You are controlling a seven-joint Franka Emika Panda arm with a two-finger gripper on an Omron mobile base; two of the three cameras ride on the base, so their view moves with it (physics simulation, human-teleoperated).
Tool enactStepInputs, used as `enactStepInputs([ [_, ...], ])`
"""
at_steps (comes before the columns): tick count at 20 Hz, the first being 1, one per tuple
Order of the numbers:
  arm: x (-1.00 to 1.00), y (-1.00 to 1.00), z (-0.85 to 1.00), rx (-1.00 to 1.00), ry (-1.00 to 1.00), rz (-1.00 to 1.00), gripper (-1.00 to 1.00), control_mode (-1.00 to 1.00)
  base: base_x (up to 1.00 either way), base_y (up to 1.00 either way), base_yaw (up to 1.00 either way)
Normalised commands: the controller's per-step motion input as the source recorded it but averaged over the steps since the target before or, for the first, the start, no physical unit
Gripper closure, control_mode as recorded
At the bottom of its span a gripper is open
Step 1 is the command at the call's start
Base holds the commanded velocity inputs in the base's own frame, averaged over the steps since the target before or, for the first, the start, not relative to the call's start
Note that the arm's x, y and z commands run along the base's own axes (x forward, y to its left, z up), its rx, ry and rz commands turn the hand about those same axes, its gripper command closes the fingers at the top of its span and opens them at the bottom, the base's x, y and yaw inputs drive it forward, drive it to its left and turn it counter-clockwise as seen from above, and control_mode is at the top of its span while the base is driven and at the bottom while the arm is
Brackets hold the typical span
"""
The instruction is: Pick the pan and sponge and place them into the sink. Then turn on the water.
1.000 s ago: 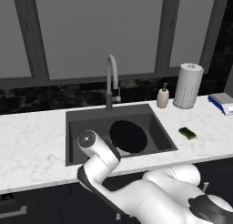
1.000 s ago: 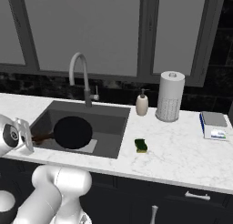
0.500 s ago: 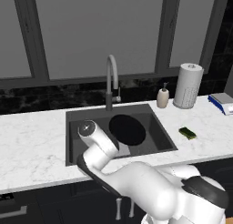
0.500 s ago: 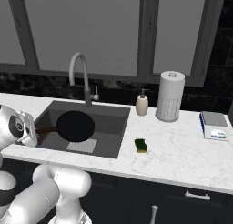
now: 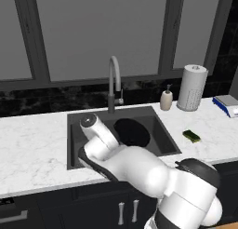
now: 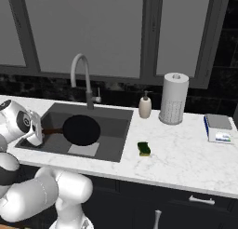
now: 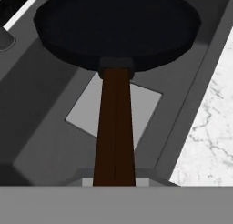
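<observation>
My gripper (image 7: 114, 180) is shut on the reddish-brown handle (image 7: 114, 132) of the black pan (image 7: 118, 27). The pan (image 6: 81, 129) hangs tilted inside the dark grey sink (image 6: 114, 117), above the pale drain plate (image 7: 142, 104). Seen from the left base camera, the pan (image 5: 132, 132) lies just right of my white hand, within the sink (image 5: 155, 123). The green and yellow sponge (image 5: 191, 136) lies on the marble to the right of the basin, apart from the gripper (image 6: 41, 131). No water runs from the grey gooseneck faucet (image 5: 114, 79).
A beige soap bottle (image 6: 145, 106) and a paper towel roll (image 6: 173, 98) stand behind the sponge (image 6: 144, 149) near the back wall. A blue and white flat object (image 6: 218, 128) lies at the far right. The faucet (image 6: 81, 72) arches over the sink's back edge.
My hand has risen a little and carried the pan slightly up and toward the back of the sink. The sponge has stayed put.
</observation>
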Motion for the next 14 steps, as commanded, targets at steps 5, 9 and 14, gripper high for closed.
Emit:
enactStepInputs([
  [5,0.49,0.0,-0.08,0.0,0.22,-0.03,1.0,-1.0,0.0,0.0,0.0],
  [9,0.37,0.0,-0.29,0.0,0.19,0.0,1.0,-1.0,0.0,0.0,0.0],
  [14,0.28,0.04,-0.45,0.0,0.11,0.0,1.0,-1.0,0.0,0.0,0.0],
])
